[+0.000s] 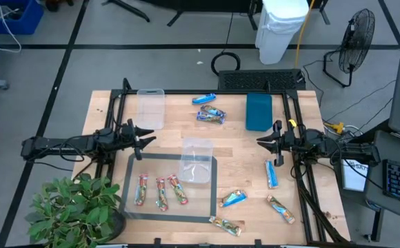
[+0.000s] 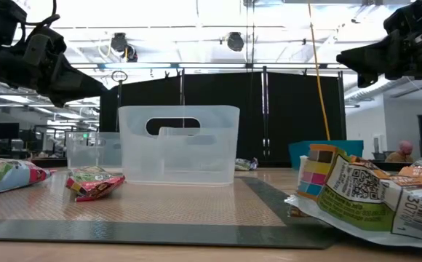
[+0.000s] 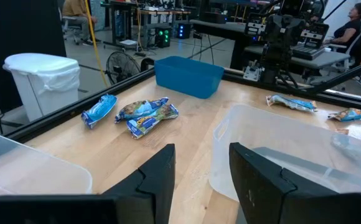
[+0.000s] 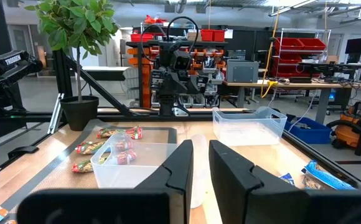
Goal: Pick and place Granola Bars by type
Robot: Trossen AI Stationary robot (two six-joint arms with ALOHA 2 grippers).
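**A:** Top-down view first. Where are the Granola Bars?

**B:** Three red-and-green bars [image 1: 161, 193] lie side by side on the grey mat [image 1: 132, 165] at lower left of the wooden desk [image 1: 103, 103]. Blue bars [image 1: 272, 173] and tan-gold bars [image 1: 281, 209] are scattered at lower right. One blue bar and two tan-gold bars also lie at upper centre, beside the teal tray [image 1: 258, 111].

**A:** And the arms?

**B:** The left end effector [image 1: 143, 141] hovers at the mat's upper left. The right end effector [image 1: 262, 141] hangs right of centre. Two clear tubs sit between them, the rear tub [image 1: 151, 108] off the mat and the near tub [image 1: 197, 160] on its corner.

**A:** The desk-level view?

**B:** The frosted near tub with its slot handle stands at centre. A crinkled red-and-green bar lies at left on the woven mat. At lower right is a glossy wrapper [image 2: 364, 193] with a QR code and coloured squares, its small print unreadable.

**A:** Left wrist?

**B:** Its dark fingers [image 3: 159, 180] stand well apart, released, with nothing between them. Beyond are a blue bar, two tan-gold bars and the smooth rectangular tray.

**A:** Right wrist?

**B:** The fingers [image 4: 180, 168] are a narrow slit apart, grasping nothing. Red-and-green bars show on the mat at centre left, beside and behind the near tub.
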